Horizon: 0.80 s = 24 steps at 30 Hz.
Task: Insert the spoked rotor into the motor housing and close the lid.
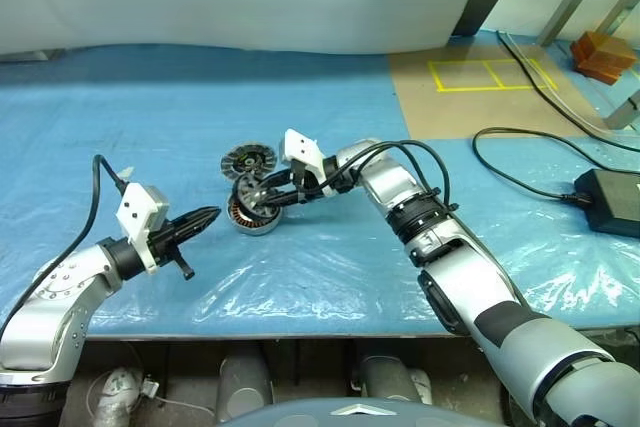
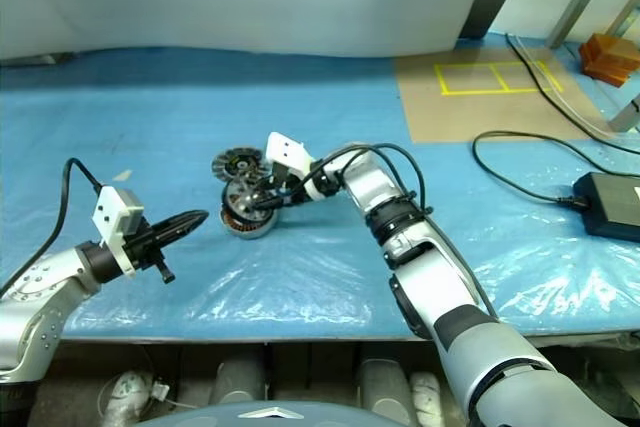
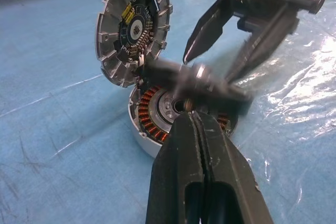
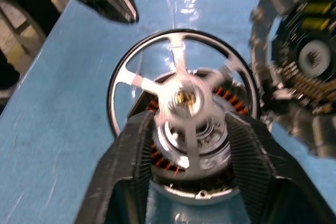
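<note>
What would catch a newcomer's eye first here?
The right gripper, fingers spread, hovers over the motor housing mid-table, where the spoked rotor is tilted above the copper windings. The lid stands tilted up against the housing's far side. The left gripper, shut, points at them from nearby.

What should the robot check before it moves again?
1. Spoked rotor over the motor housing: ok.
2. Rotor seated flat in the housing: not ok, it looks tilted and blurred.
3. Right hand open, fingers either side of the rotor: ok.
4. Lid out of the way, propped at the housing's edge: ok.
5. Left hand shut, clear of the housing: ok.
</note>
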Each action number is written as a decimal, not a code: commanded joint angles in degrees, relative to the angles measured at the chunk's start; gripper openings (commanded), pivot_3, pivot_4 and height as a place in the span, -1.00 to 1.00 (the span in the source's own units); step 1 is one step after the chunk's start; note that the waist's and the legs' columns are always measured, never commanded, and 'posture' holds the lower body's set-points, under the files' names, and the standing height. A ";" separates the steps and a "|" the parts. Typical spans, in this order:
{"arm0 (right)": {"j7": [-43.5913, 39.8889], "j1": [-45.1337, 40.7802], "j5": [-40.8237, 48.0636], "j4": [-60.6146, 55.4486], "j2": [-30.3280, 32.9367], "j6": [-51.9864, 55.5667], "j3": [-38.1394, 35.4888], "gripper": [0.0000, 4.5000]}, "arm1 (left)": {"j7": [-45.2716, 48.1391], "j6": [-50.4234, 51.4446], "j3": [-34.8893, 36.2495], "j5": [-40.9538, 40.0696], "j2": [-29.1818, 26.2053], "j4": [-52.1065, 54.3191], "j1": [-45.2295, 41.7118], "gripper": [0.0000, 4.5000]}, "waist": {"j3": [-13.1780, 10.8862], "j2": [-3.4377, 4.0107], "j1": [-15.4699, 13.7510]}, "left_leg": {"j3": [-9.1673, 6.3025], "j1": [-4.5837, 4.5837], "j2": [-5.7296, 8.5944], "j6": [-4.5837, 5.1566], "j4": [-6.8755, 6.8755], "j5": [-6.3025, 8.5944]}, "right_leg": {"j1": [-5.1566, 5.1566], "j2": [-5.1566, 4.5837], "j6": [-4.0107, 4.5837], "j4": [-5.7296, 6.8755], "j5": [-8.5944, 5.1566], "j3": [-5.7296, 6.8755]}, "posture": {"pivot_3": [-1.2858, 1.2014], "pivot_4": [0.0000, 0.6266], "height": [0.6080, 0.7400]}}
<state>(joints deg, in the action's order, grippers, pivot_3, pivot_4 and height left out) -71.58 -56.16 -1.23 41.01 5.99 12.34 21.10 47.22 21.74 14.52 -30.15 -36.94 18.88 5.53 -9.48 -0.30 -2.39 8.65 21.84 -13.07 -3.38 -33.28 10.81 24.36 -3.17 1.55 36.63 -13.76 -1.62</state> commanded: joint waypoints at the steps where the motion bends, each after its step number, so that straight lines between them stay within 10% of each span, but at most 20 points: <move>1: -1.76 -1.03 0.82 -1.90 0.35 1.72 -0.23 0.22 | -0.16 -0.69 0.52 -0.39 0.01 1.76 -0.05 -1.00 | 0.00 0.00 -0.06 | 0.00 0.01 0.00 0.00 0.00 0.00 | 0.00 0.00 0.00 -0.01 0.00 0.00 | 0.03 -0.52 1.00; 24: 0.82 -1.90 1.45 -3.64 -3.21 -2.74 0.29 0.22 | -0.03 -0.60 0.75 -0.23 -0.33 0.92 -0.81 -1.00 | 0.00 0.00 0.03 | 0.00 0.00 -0.01 -0.01 0.03 0.00 | 0.01 0.00 0.00 -0.02 0.00 0.01 | 0.03 -0.52 1.00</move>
<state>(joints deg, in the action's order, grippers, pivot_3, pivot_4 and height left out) -71.44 -57.45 0.33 37.03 3.37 11.69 21.21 47.21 21.74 14.51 -30.16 -36.86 18.86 4.95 -9.48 -0.30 -2.37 8.64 21.83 -13.08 -3.39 -33.25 10.81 24.37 -3.16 1.55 36.60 -13.76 -1.62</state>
